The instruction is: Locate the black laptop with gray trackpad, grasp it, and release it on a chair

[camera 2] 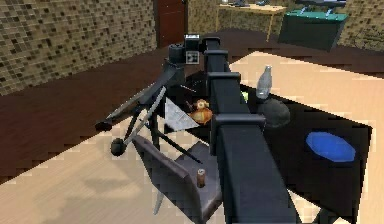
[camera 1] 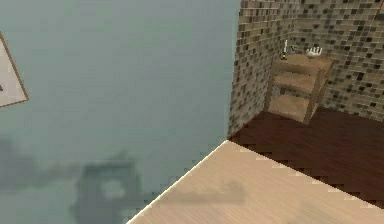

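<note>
In the arm side view my arm (camera 2: 235, 130) runs up from the bottom edge over a black table (camera 2: 300, 170). My gripper (camera 2: 110, 137) reaches left past the table's end, with only bare floor behind its fingers, so it holds nothing. Just right of the gripper's body, a flat dark thing with a pale face (camera 2: 178, 118) lies on the table; I cannot tell whether it is the laptop. A grey chair (camera 2: 172, 180) stands at the table's near left corner, below the gripper's body.
The table carries an orange-brown object (camera 2: 203, 112), a clear bottle (camera 2: 264, 80), a dark bowl (camera 2: 276, 116) and a blue plate (camera 2: 330, 146); a small brown bottle (camera 2: 201, 180) is on the grey chair's seat. Ahead stand a grey-green wall (camera 1: 130, 90) and a wooden washstand (camera 1: 300, 82) against tiles.
</note>
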